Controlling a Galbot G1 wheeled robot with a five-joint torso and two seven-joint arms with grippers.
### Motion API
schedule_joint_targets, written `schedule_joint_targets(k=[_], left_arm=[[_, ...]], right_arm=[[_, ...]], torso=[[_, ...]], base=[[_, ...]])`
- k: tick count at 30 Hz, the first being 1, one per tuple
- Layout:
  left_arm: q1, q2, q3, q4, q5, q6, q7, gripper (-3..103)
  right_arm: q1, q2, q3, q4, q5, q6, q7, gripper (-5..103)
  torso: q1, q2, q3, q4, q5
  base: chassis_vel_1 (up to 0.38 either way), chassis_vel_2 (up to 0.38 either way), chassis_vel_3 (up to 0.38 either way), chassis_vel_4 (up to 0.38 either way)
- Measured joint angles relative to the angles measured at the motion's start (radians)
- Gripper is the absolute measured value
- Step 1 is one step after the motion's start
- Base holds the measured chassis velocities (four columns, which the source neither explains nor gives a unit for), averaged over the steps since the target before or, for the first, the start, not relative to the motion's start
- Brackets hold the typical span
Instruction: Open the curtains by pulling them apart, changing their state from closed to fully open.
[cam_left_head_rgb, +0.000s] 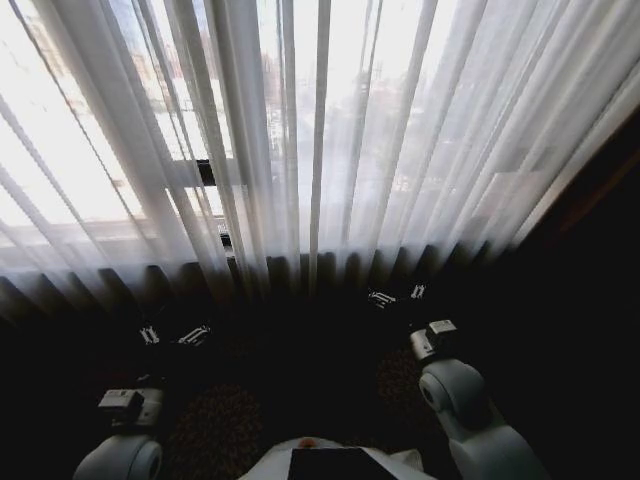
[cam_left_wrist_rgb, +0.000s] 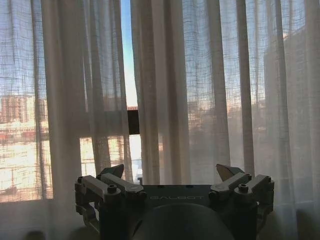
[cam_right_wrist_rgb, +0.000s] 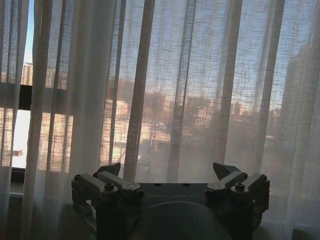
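The curtains hang closed across the window as a left panel (cam_left_head_rgb: 110, 180) and a right panel (cam_left_head_rgb: 420, 150), sheer white with long pleats. They meet with a narrow slit between them (cam_left_wrist_rgb: 127, 75). My left gripper (cam_left_head_rgb: 172, 335) is low in front of the left panel's hem, open and holding nothing. In the left wrist view the left gripper (cam_left_wrist_rgb: 171, 172) faces the slit, short of the fabric. My right gripper (cam_left_head_rgb: 398, 295) is open near the right panel's hem. In the right wrist view the right gripper (cam_right_wrist_rgb: 167, 170) faces the right panel (cam_right_wrist_rgb: 200, 90) without touching it.
A black window frame bar (cam_left_head_rgb: 205, 172) shows through the slit, with city buildings beyond the glass. The floor under the hem is dark. A dark wall or piece of furniture (cam_left_head_rgb: 600, 260) borders the right side.
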Motion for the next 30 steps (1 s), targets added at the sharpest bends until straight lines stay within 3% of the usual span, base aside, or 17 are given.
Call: schedule_joint_targets(k=[30], left_arm=[[0.013, -0.011, 0.005, 0.018, 0.03, -0.043, 0.0, 100]], right_arm=[[-0.01, 0.006, -0.013, -0.011, -0.053, 0.028, 0.015, 100]], torso=[[0.0, 0.0, 0.0, 0.0001, 0.0]], base=[[0.0, 0.0, 0.0, 0.0]])
